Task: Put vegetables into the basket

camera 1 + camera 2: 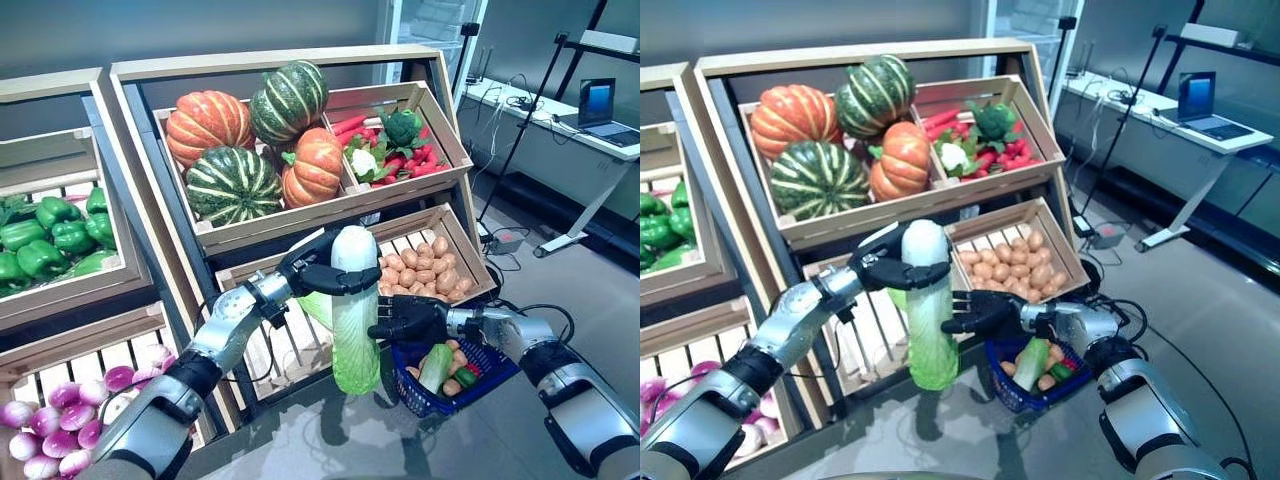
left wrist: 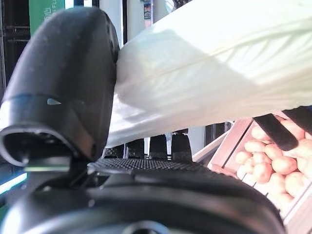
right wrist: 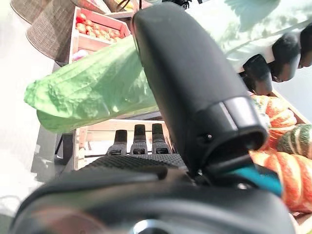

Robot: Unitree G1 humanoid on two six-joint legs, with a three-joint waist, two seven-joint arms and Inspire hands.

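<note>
A long napa cabbage (image 1: pixel 355 330) hangs upright in front of the shelves, white stem end up and green leaves down. My left hand (image 1: pixel 320 270) is shut on its white end, and its thumb (image 2: pixel 68 83) lies against the stem. My right hand (image 1: pixel 410 320) is at the cabbage's middle (image 3: pixel 92 92) from the right, with the thumb (image 3: pixel 190 83) across it and relaxed fingers beside it. A blue basket (image 1: pixel 425 403) hangs just below my right wrist, holding a small napa cabbage, a pepper and small potatoes. How the basket is held is hidden.
Slanted wooden crates stand behind: pumpkins (image 1: pixel 235 130) at the top, broccoli and radishes (image 1: pixel 400 145) beside them, potatoes (image 1: pixel 425 265) right behind the cabbage, green peppers (image 1: pixel 50 235) and purple onions (image 1: pixel 60 430) to the left. A desk with a laptop (image 1: pixel 598 100) stands far right.
</note>
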